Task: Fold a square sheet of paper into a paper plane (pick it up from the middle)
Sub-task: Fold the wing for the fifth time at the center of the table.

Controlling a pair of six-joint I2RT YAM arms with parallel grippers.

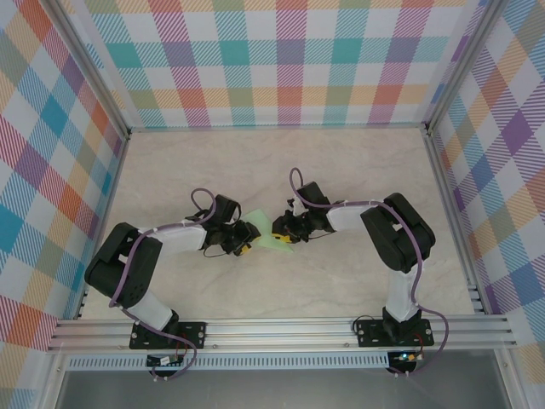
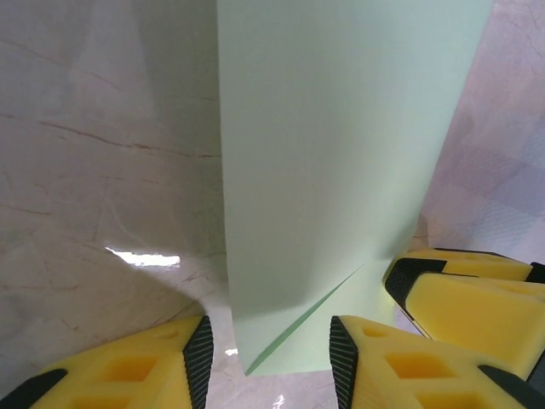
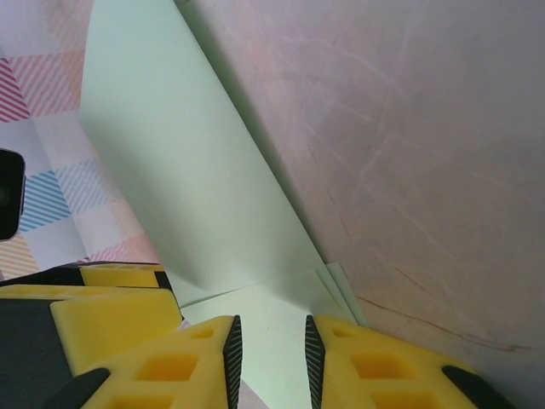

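Mid-fold: 2 grippers nose to nose at table centre.

The thin pale mint-green square sheet of paper point(image 1: 262, 223) lies mid-table on the beige marbled tabletop point(image 1: 341, 170), creased, with 1 flap standing up off the surface in the left wrist view. The left gripper point(image 1: 244, 239) sits at the sheet's 9 o'clock, jaws well apart, straddling a folded corner without clamping it. The right gripper point(image 1: 281, 232) is at 3 o'clock, jaws part open over layered edges; it does not pinch them. Likely an early nose fold, with no dart shape yet. The next move probably calls for 1 gripper to pin the sheet while the other presses the raised flap flat.
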